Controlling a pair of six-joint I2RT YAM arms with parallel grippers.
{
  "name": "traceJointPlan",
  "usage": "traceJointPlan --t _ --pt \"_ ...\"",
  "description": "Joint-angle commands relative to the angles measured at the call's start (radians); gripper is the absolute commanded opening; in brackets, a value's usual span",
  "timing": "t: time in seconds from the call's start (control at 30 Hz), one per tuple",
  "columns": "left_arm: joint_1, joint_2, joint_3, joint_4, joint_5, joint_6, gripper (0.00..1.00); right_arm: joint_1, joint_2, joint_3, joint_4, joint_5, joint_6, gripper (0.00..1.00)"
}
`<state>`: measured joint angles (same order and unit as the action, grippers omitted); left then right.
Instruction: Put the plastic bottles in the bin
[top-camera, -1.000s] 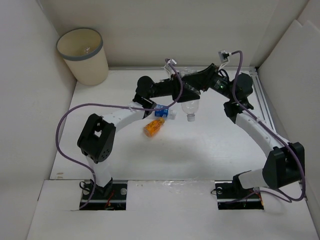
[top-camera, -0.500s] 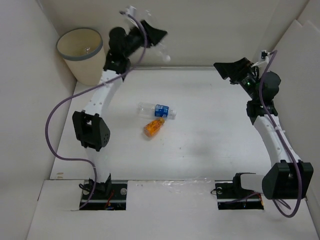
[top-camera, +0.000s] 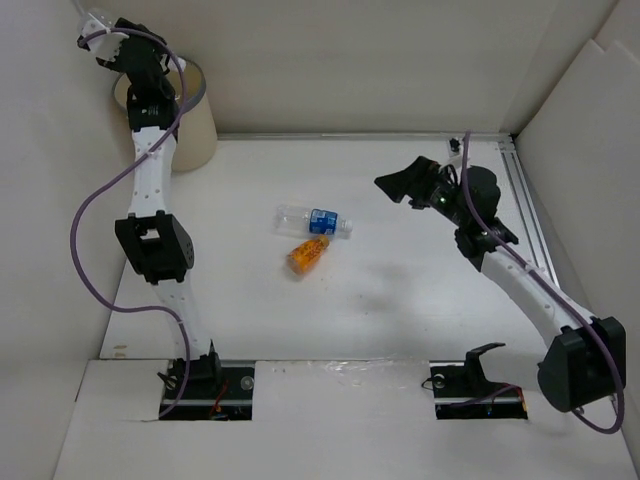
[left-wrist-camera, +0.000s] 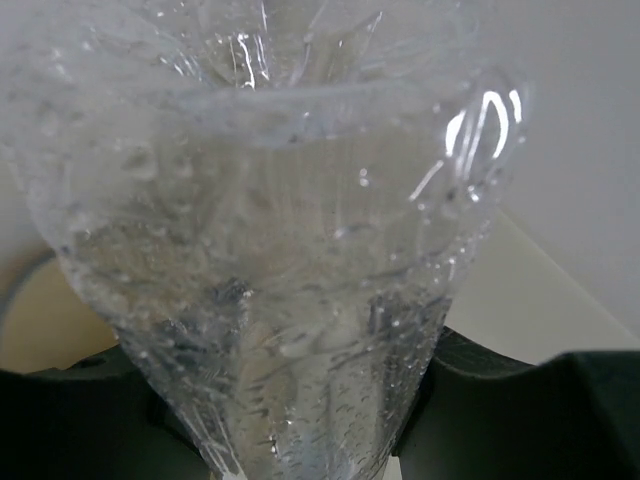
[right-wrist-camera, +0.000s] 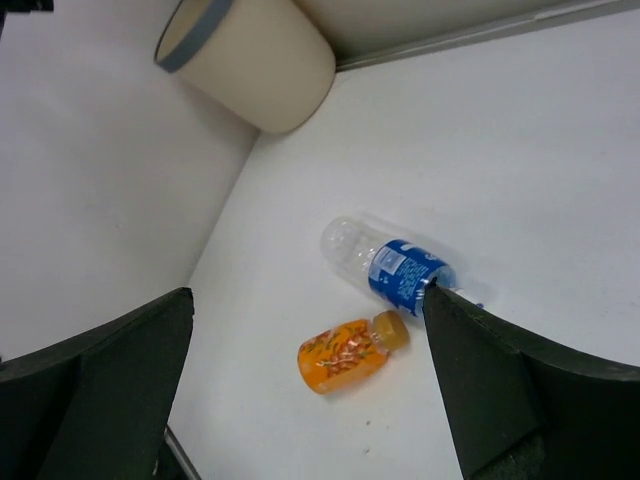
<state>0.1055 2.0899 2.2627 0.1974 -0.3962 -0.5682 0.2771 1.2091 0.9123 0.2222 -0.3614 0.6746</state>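
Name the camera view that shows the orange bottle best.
The right wrist view: the orange bottle lies large and unblocked, its patterned label and cap clear. The top external view shows it small, beside the blue-labelled bottle. The left wrist view misses it, filled by a clear bottle.

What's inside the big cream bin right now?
Nothing can be made out. From above, the left arm covers most of the bin, and the left pincer holds a clear bottle high. The right wrist view shows only its outer wall and grey rim.
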Motion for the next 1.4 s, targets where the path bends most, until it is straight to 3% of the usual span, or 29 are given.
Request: traceJointPlan --t 0.0,0.17,0.23,0.27,0.3,0.37,0.4,0.7,0.9,1.13,1.37 --pt "0.011 0.021 0.021 0.134 -0.211 0.097 0.0 0.053 -0.002 0.003 0.032 0.045 -0.066 1.0" --pt "0.037 0.079 0.011 0.171 -0.259 0.11 0.0 0.086 -0.002 0.003 0.032 0.045 -0.105 1.0" --pt "0.063 0.113 0.023 0.191 -0.213 0.11 0.1 0.108 -0.002 -0.009 0.032 0.108 -0.153 1.0" --pt "0.063 0.124 0.023 0.191 -0.213 0.11 0.22 0.108 -0.002 -0.009 0.032 0.108 -0.173 1.0" --pt "0.063 0.143 0.035 0.22 -0.192 0.11 0.62 0.117 0.021 -0.009 0.032 0.108 -0.188 1.0" --pt "0.083 0.154 0.051 0.23 -0.124 0.11 0.96 0.117 0.044 0.002 0.032 0.108 -0.223 1.0" --pt "0.083 0.169 0.061 0.241 -0.103 0.096 1.0 0.117 0.065 0.002 0.032 0.089 -0.233 1.0" --pt "0.117 0.176 0.191 0.221 0.18 0.042 1.0 0.188 0.256 0.166 -0.101 0.114 -0.439 1.0" --pt "0.036 0.008 0.187 0.064 0.365 0.099 1.0 0.188 0.539 0.5 -0.341 0.114 -0.647 1.0" --pt "-0.136 -0.386 -0.355 0.033 0.413 0.165 1.0 0.221 0.777 0.806 -0.662 0.043 -0.866 0.98" --pt "-0.191 -0.599 -0.682 0.022 0.582 0.005 1.0 0.292 0.81 0.777 -0.672 0.024 -0.903 0.97"
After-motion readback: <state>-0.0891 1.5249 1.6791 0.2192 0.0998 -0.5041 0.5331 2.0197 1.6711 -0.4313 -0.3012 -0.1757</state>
